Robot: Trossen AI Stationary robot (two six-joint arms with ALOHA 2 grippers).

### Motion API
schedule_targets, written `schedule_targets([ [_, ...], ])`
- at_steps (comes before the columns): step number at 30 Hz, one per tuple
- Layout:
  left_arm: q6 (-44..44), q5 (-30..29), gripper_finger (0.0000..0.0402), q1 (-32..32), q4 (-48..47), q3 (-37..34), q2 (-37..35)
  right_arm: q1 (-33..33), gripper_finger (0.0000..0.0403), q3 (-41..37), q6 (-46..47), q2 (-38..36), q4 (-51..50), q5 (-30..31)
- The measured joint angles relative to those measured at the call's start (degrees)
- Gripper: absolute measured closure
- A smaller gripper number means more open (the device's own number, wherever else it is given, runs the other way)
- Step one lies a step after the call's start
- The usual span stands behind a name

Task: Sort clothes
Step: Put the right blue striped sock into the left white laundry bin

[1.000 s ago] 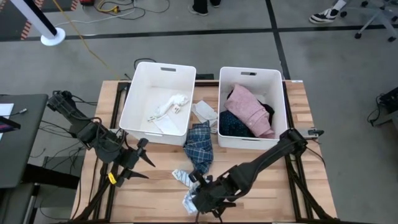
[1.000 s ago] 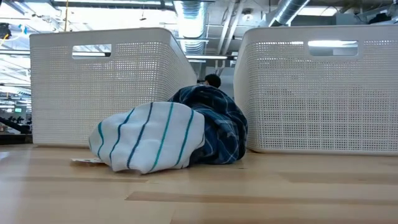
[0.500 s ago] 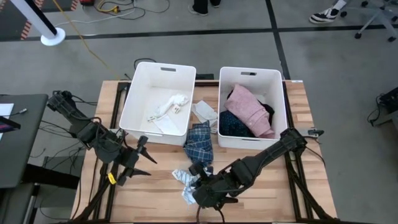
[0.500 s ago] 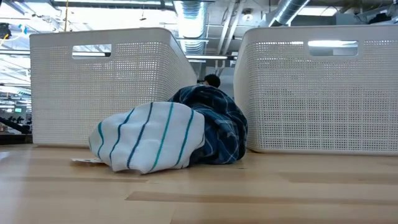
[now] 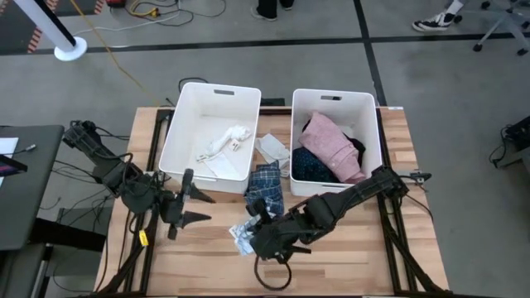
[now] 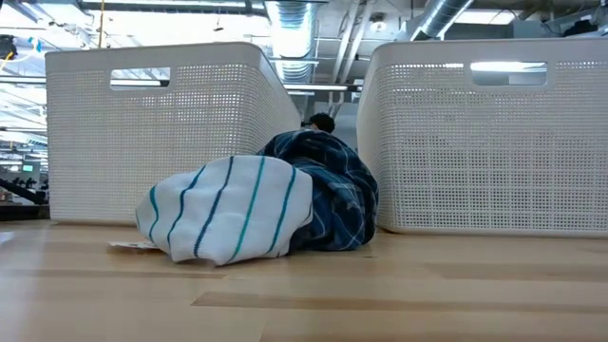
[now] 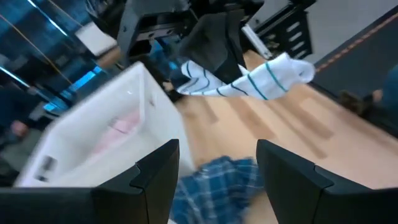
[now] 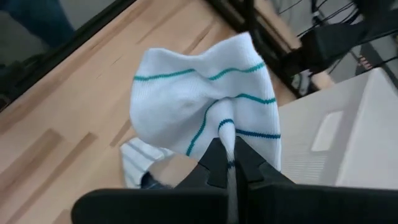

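At the table's six o'clock edge in the high view, the right gripper (image 5: pixel 251 236) is clenched on a blue-white striped sock (image 8: pixel 205 106), pinching a fold of it so the cloth fans out beyond the fingertips; the left wrist view shows the same sock hanging clear of the wooden table (image 5: pixel 356 265). A second striped sock (image 6: pixel 228 209) lies bunched on the tabletop, touching the blue plaid garment (image 5: pixel 267 186) just behind it. That plaid piece sits in the gap between the two white tubs, at twelve o'clock from the right gripper.

The left gripper (image 5: pixel 192 207) hovers over the table at nine o'clock from the right one, its fingers (image 7: pixel 155 171) spread apart and holding nothing.

The left tub (image 5: pixel 184 132) holds small white socks (image 5: pixel 228 141). The right tub (image 5: pixel 377 141) holds a pink garment (image 5: pixel 331 145) lying on top, with a navy dotted one (image 5: pixel 310 168) at eight o'clock of it and a black one (image 5: pixel 356 149) at its three o'clock side. A white piece of cloth (image 5: pixel 273 149) lies on the table between the tubs, at twelve o'clock from the plaid garment.
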Motion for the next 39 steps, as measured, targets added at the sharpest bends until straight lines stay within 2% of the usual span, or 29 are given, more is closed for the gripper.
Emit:
schedule_targets([
  [10, 14.7, -5.3, 0.0193, 0.0, 3.8, 0.0, 0.6, -6.5, 0.0393, 2.2, 1.2, -2.3, 2.1, -0.6],
  [14, 18.8, -8.2, 0.0193, 0.0, 4.0, 0.0, 2.4, -9.6, 0.0392, 2.2, 3.3, -3.5, 3.0, -2.8],
  [18, 23.6, -13.1, 0.0193, 0.0, 4.3, 0.0, 5.5, -11.9, 0.0391, 2.1, 3.6, -3.5, 4.6, -6.5],
  [21, 27.5, -18.9, 0.0193, 0.0, 6.3, 0.0, 8.3, -12.7, 0.0391, 2.1, 4.1, -3.4, 5.4, -9.1],
  [24, 31.0, -24.4, 0.0194, 0.0, 9.7, 0.0, 10.7, -13.3, 0.0391, 2.1, 4.5, -3.4, 5.3, -9.6],
  [27, 33.1, -27.1, 0.0194, 0.0, 12.1, 0.0, 11.8, -13.6, 0.0391, 2.1, 4.6, -3.3, 5.3, -9.6],
  [31, 32.9, -26.9, 0.0194, 0.0, 14.5, 0.0, 11.5, -13.8, 0.039, 2.1, 4.8, -3.3, 5.2, -9.6],
  [39, 31.0, -19.2, 0.0194, -0.6, 18.8, 0.0, 11.6, -14.2, 0.039, 2.1, 6.0, -3.3, 4.8, -9.6],
])
